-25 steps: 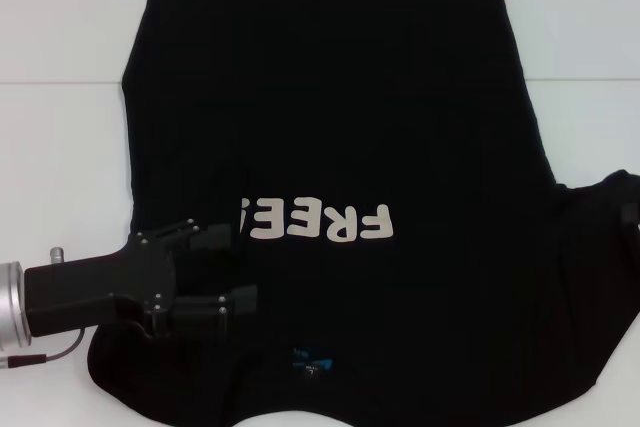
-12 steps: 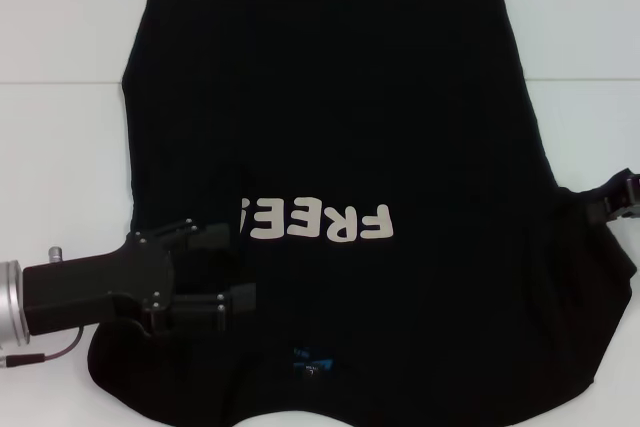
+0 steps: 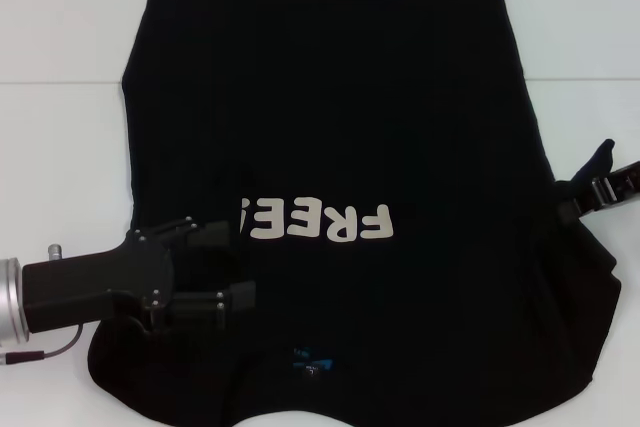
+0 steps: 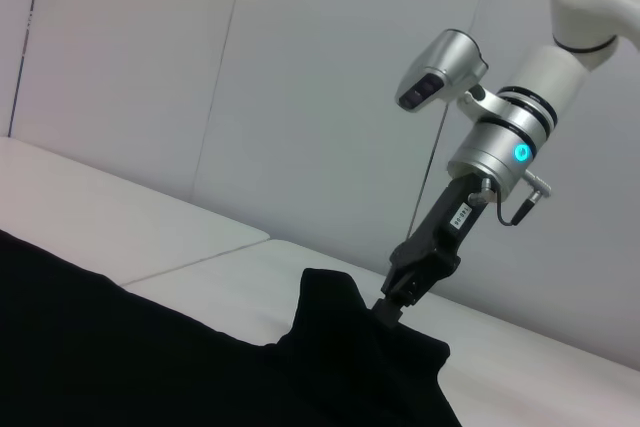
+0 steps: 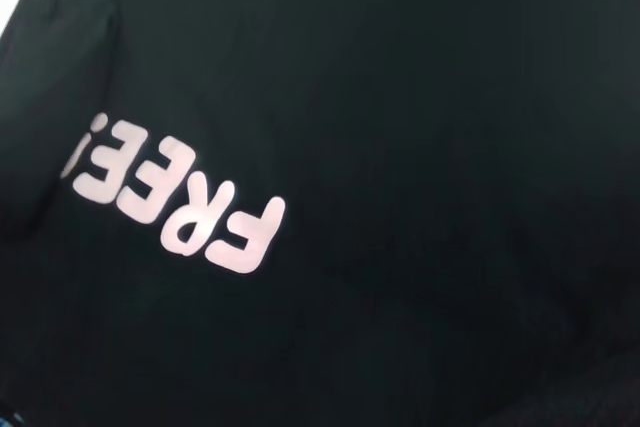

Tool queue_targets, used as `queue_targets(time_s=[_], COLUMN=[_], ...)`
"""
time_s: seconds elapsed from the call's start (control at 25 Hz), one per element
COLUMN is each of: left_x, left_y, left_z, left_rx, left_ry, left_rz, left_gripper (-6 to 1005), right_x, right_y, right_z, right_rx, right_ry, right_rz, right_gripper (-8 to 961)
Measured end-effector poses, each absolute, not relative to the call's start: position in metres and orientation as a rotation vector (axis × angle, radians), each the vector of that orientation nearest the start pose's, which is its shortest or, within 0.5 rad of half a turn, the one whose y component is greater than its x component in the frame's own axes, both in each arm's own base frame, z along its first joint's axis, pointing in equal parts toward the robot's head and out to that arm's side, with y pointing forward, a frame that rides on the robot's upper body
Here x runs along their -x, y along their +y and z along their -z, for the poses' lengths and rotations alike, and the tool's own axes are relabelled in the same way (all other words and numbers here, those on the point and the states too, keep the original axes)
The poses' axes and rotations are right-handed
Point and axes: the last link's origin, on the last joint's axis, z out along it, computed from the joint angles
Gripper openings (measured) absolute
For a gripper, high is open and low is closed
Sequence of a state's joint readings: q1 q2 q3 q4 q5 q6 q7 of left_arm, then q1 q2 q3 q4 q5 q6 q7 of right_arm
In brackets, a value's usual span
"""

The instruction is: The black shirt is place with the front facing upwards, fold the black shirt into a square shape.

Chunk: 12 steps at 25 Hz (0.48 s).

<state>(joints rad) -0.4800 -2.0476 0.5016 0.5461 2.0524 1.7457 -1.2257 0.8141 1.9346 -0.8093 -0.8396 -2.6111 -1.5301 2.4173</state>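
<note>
The black shirt (image 3: 330, 117) lies spread on the white table, its white "FREE!" lettering (image 3: 320, 222) facing up and a small blue neck label (image 3: 310, 359) near the front edge. My left gripper (image 3: 226, 268) rests low over the shirt's front left part, fingers apart with dark cloth under them. At the right edge, my right gripper (image 3: 598, 190) is shut on the shirt's sleeve, raising it into a peak. In the left wrist view the right gripper (image 4: 392, 305) pinches that raised cloth (image 4: 340, 317). The right wrist view shows only the shirt (image 5: 400, 97) and lettering (image 5: 175, 202).
The white table (image 3: 60, 147) shows bare on the left, on the right and along the far edge behind the shirt. A seam line crosses the tabletop (image 3: 50, 83). A pale wall (image 4: 300, 67) stands behind the table.
The right gripper has come in from the right edge, moving up and inward with the sleeve, which now stands in a peak. The left gripper has stayed put.
</note>
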Motion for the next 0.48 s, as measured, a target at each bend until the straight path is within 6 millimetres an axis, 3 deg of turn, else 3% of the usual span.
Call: queue_targets(time_s=[0.24,0.48], left_x=[0.283,0.283], left_y=[0.294,0.295], left_z=[-0.013,-0.013], left_rx=[2.711,2.706], left_ry=[-0.589,-0.600], left_rz=[0.896,0.892], left_gripper=[949,949], right_x=[-0.225,-0.214], right_y=[0.409,0.408], right_z=[-0.060,-0.054], right_rx=[2.471,2.512], right_ry=[1.371,1.422], right_rz=[0.193,0.069], right_gripper=[95,181])
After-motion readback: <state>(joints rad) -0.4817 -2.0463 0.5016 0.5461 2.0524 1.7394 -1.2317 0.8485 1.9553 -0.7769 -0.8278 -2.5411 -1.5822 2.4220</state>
